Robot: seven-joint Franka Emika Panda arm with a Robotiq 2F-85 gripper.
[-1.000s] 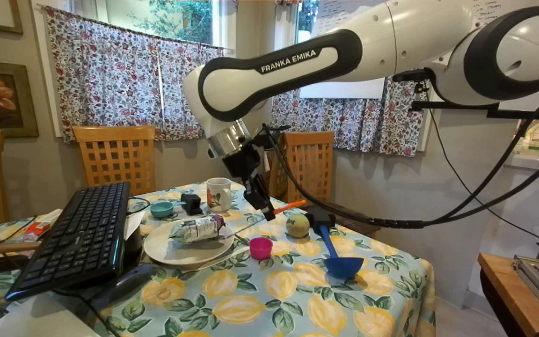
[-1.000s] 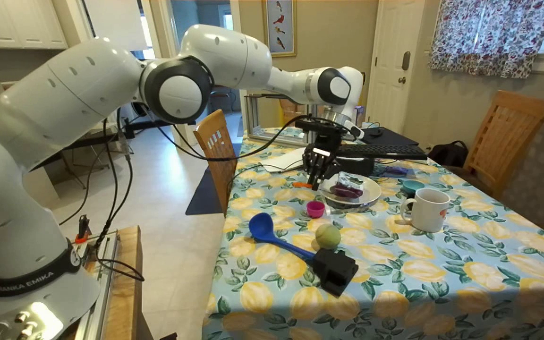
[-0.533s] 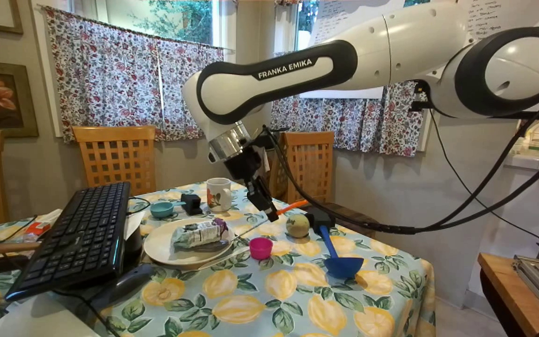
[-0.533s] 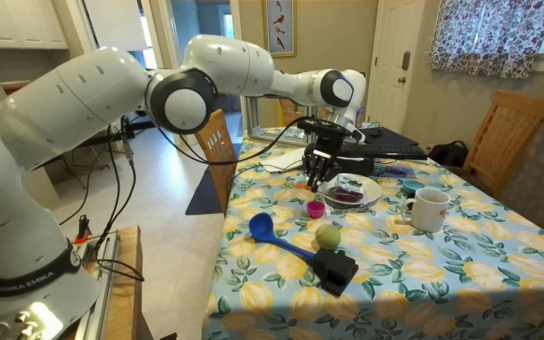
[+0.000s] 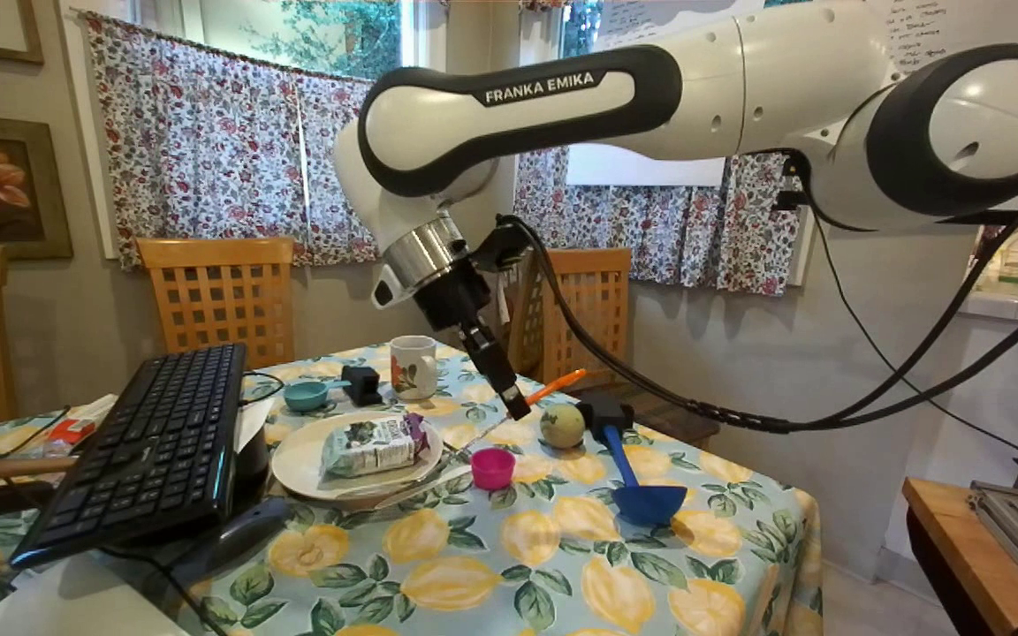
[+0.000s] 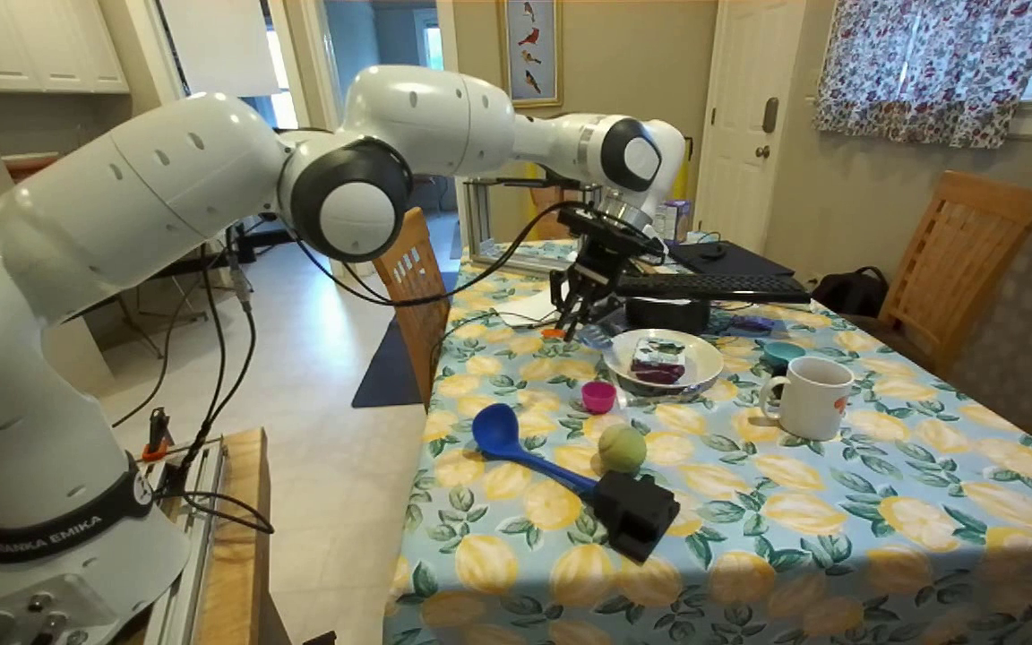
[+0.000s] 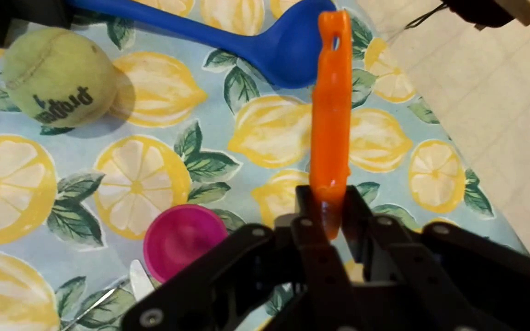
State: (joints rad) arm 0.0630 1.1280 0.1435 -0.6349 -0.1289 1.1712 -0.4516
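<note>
My gripper (image 7: 329,202) is clamped on an orange-handled utensil (image 7: 331,119), squeezing it from both sides, and both hang over the lemon-print tablecloth (image 5: 491,539), near the pink cup (image 7: 186,239) but apart from it. Through the wrist view I see the utensil to the right of the pink cup, its orange end raised; its lower end is too thin for me to say whether it touches anything. There, the tennis ball (image 7: 60,78) lies up and left of the pink cup, and the blue ladle (image 7: 288,53) up and right. In an exterior view I find the plate (image 5: 299,459), bearing a wrapped package (image 5: 375,446), to the left of the pink cup, and the white mug (image 5: 413,369) behind and left of it.
</note>
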